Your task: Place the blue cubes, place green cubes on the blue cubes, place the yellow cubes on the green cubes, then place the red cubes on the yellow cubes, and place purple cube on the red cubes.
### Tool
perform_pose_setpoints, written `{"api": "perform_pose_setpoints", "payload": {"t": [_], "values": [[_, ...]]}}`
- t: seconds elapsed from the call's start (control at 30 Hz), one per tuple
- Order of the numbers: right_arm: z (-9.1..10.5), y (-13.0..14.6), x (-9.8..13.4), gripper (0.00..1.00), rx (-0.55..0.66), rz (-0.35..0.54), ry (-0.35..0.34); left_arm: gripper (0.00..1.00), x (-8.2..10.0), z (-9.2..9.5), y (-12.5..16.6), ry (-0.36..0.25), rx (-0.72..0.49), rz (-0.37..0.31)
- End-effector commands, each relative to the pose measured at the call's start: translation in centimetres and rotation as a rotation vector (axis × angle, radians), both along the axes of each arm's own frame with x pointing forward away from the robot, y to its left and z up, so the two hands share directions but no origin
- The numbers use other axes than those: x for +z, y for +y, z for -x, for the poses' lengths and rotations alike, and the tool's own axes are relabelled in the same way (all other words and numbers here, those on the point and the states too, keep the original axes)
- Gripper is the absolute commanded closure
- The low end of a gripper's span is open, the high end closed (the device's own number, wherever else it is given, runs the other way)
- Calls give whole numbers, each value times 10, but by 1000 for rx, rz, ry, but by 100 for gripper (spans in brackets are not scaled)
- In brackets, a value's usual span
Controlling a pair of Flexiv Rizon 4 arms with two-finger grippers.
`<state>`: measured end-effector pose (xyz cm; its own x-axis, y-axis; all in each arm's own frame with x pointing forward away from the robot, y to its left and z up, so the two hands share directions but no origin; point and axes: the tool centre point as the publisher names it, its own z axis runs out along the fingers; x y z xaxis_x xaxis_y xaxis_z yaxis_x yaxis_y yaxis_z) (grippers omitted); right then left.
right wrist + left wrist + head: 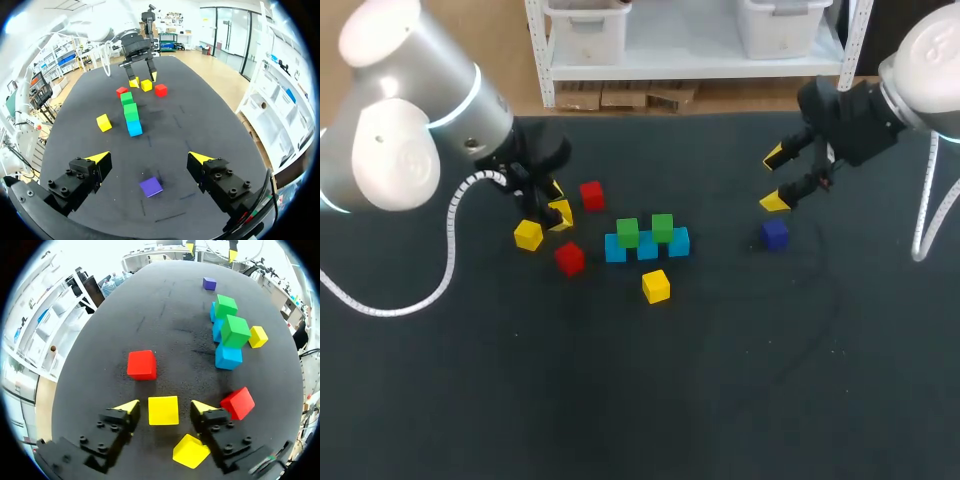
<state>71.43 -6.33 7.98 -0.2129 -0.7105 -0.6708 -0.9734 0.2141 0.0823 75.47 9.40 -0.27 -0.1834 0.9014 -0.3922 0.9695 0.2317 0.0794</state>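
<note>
Yellow cube [163,410] lies squarely between our left end effector's [165,406] released fingers [128,407], near the blue cubes [228,356], so clenching likely comes next.

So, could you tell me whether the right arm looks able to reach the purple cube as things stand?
Probably yes. The right claw hangs open with the purple cube showing between its fingers, alone on the table; the blue cubes sit well away, so nothing seems to block it.
</note>
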Motion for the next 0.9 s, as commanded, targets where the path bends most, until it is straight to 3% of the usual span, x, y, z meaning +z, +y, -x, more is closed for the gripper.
{"api": "perform_pose_setpoints", "payload": {"t": [0.03, 0.27, 0.43, 0.67, 0.9], "values": [[1, 0, 0, 0, 0, -2, -2, 100, 0, -3, -1, 5, -8, -5], [1, 0, 0, 0, 0, -2, -2, 100, 7, 2, -3, 0, -12, -11], [1, 0, 0, 0, 0, -2, -2, 100, 22, 10, -4, -7, -12, -8], [1, 0, 0, 0, 0, -2, -2, 100, 57, 24, -14, -10, -45, 14], [1, 0, 0, 0, 0, -2, -2, 100, 95, 37, -31, -55, -68, 52]]}}
